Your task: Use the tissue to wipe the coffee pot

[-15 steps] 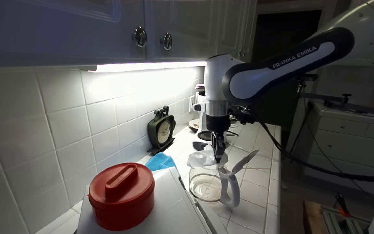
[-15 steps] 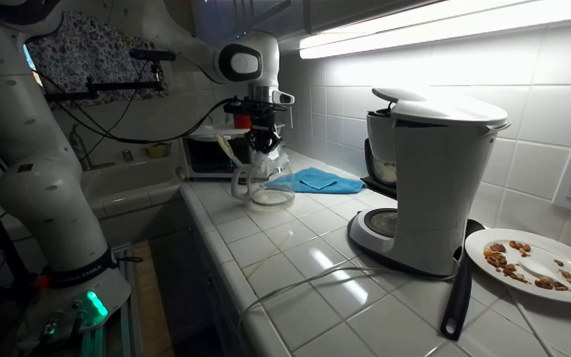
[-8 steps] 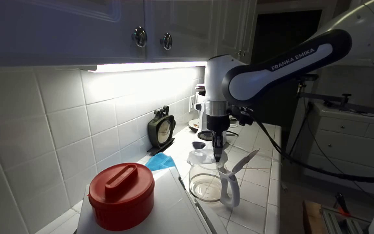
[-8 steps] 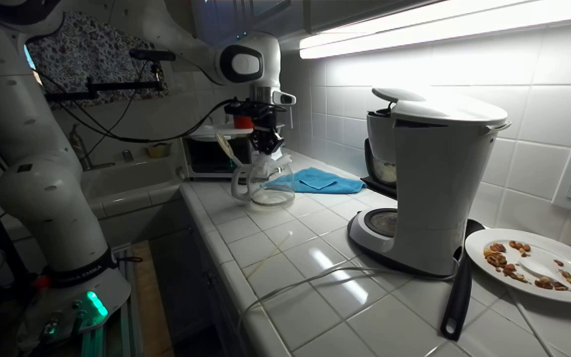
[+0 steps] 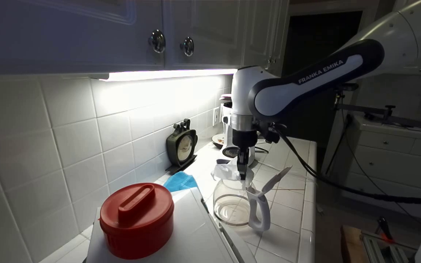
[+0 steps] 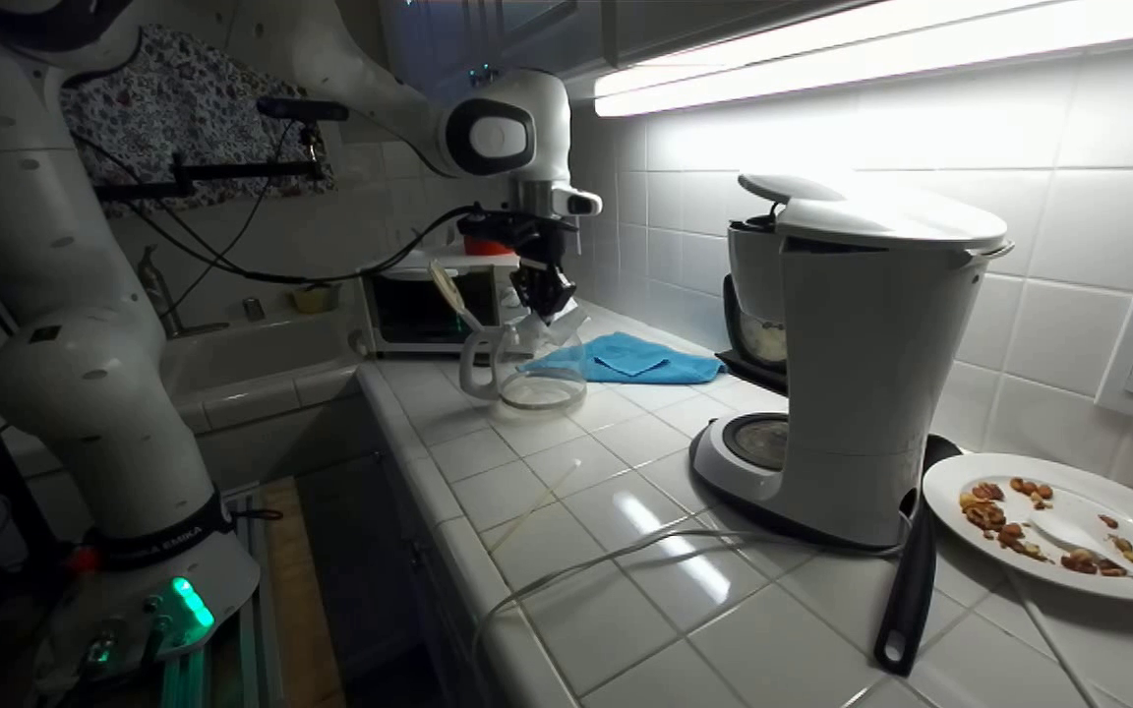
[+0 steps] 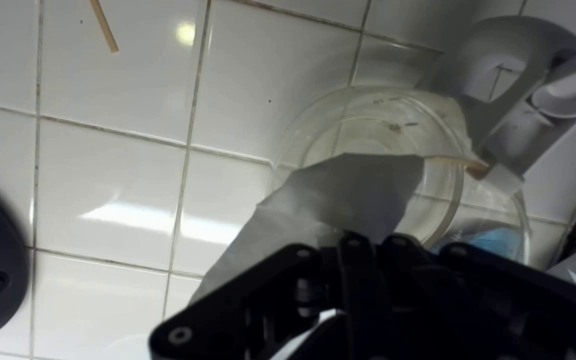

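The coffee pot, a clear glass carafe [image 5: 231, 211], stands upright on the tiled counter in both exterior views [image 6: 539, 385]. Its pale handle [image 5: 259, 216] points to the counter's front edge, and its lid [image 5: 276, 180] is tilted open. My gripper [image 5: 243, 177] points down at the pot's mouth and is shut on the whitish tissue [image 5: 226, 171]. The tissue spreads over the rim on the side away from the handle; I cannot tell whether it touches the glass. In the wrist view the tissue [image 7: 348, 192] hangs from my fingertips [image 7: 374, 241] and hides part of the carafe [image 7: 368, 125].
A white oven [image 6: 429, 310] carrying a red-lidded container [image 5: 137, 219] stands close to the pot. A blue cloth [image 6: 650, 359] lies by the backsplash. The coffee machine [image 6: 862, 383], its cord, a thin stick [image 6: 537, 503] and a plate [image 6: 1088, 474] with nuts are along the counter.
My gripper, still holding the tissue, has moved slightly toward the coffee machine and the backsplash, and a little lower. The pot has shifted very slightly.
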Motion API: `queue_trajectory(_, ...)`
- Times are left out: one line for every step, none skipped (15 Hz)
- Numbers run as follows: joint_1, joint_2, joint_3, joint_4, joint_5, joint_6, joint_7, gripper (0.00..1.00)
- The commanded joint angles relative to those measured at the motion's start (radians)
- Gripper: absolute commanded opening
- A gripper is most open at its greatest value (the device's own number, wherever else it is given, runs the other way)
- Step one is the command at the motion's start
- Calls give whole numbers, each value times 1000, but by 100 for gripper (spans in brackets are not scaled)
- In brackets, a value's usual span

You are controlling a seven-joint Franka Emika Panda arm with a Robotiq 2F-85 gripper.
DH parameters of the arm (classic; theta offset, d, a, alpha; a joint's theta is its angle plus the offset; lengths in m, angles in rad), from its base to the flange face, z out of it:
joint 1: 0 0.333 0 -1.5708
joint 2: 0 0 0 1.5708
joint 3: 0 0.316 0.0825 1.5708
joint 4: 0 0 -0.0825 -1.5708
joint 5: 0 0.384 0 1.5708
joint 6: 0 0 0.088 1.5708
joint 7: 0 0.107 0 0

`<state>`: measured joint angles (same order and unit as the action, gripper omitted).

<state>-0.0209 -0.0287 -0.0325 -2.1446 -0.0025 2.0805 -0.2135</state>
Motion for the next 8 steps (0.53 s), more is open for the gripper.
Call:
queue_trajectory(-10,7,-6,-7,-17,43,65,0)
queue_trajectory(-12,8,-7,-6,-15,51,79,0)
queue_trajectory(-13,9,-9,-6,-11,63,92,0)
queue_trajectory(-13,12,-9,-4,-10,73,105,0)
queue_trajectory(-13,15,-9,-3,-12,82,119,0)
queue_trajectory(-13,18,-8,-1,-11,88,129,0)
queue_trajectory(-12,23,-7,1,-11,92,138,0)
queue_trajectory(-12,27,-6,3,-11,96,147,0)
